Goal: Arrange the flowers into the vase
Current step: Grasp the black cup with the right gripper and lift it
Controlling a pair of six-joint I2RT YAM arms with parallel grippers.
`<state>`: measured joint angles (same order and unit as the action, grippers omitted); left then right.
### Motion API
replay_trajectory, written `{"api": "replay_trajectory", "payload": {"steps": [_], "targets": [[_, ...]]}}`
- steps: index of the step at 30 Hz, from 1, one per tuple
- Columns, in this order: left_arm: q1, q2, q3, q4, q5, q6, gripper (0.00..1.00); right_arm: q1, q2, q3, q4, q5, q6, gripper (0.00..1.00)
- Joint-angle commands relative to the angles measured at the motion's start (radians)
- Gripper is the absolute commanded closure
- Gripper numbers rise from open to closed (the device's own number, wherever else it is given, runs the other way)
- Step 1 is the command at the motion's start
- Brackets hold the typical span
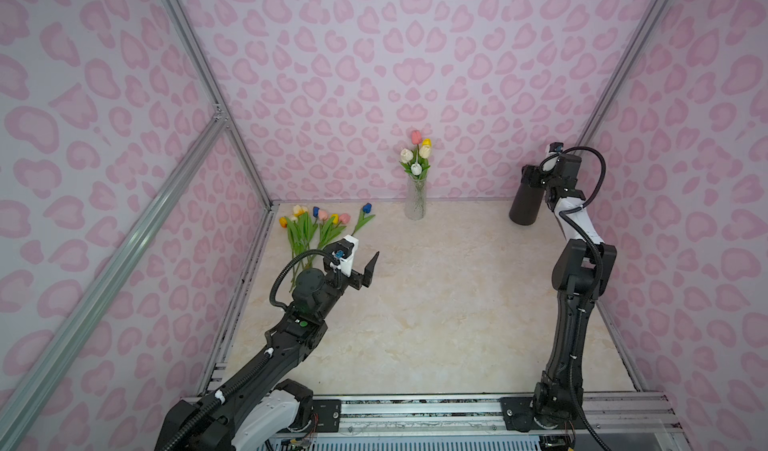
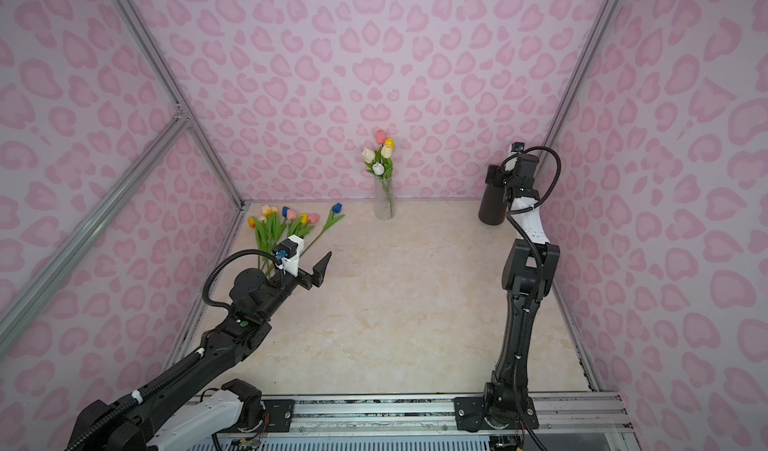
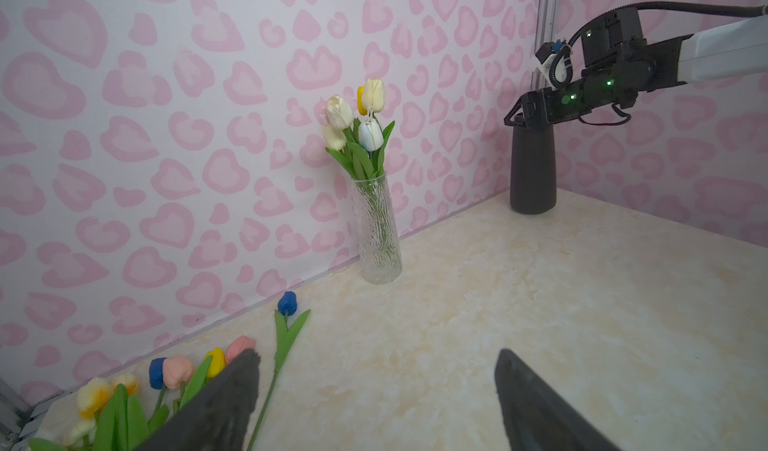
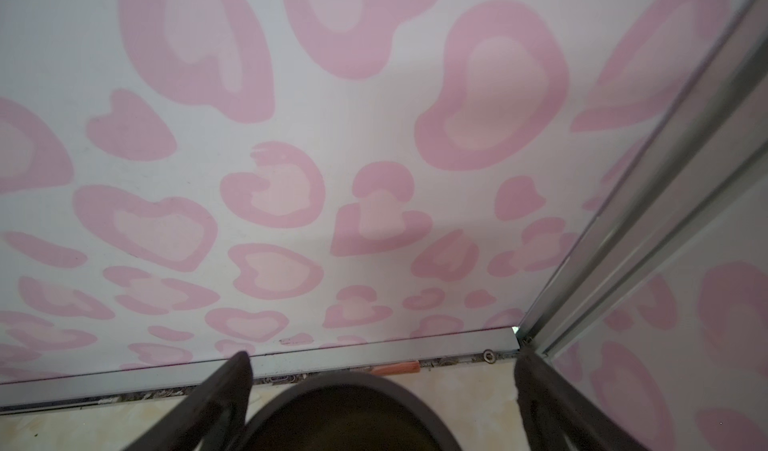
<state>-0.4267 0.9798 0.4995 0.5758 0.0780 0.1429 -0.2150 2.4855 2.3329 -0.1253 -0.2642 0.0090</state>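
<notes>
1. The glass vase [image 1: 415, 201] stands upright at frame centre in both top views, against the rear wall. It holds several tulips [image 1: 417, 156]: cream, pink, yellow.
2. The loose tulips [image 1: 305, 230] lie flat on the table [image 1: 436, 303], left of centre, heads toward the wall.
3. The left gripper [image 3: 376, 357] has its fingers spread wide, holds nothing and is near the loose stems.
4. The right gripper [image 4: 382, 357] has its fingers spread, straddling the mouth of a black vase [image 1: 524, 207] right of centre. Whether they touch it cannot be told.

We see pale lilac walls [image 1: 374, 54] printed with pink heart blotches, a cream marbled desk [image 1: 436, 303] and a clear ribbed vase [image 1: 415, 203]. The flowers [image 1: 323, 216] are yellow, blue, pink and cream on green stems; one bloom [image 3: 370, 135] looks perhaps bluish-white. The cylinder [image 1: 525, 205] is matte black.
</notes>
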Motion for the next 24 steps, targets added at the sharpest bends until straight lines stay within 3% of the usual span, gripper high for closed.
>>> {"api": "replay_trajectory", "payload": {"steps": [1,14,20,24], "targets": [[0.000,-0.014,0.006,0.012,-0.019,0.016,0.10,0.003,0.041,0.034,-0.013,-0.004,-0.030,0.07],[0.000,0.002,0.013,0.016,-0.019,0.012,0.10,0.006,-0.045,-0.125,0.092,-0.023,-0.053,0.40],[-0.001,0.003,0.011,0.030,-0.040,0.002,0.10,0.021,-0.185,-0.348,0.231,-0.031,-0.036,0.55],[0.004,0.022,0.014,0.038,-0.103,-0.007,0.10,0.042,-0.334,-0.570,0.368,-0.037,0.003,0.60]]}}
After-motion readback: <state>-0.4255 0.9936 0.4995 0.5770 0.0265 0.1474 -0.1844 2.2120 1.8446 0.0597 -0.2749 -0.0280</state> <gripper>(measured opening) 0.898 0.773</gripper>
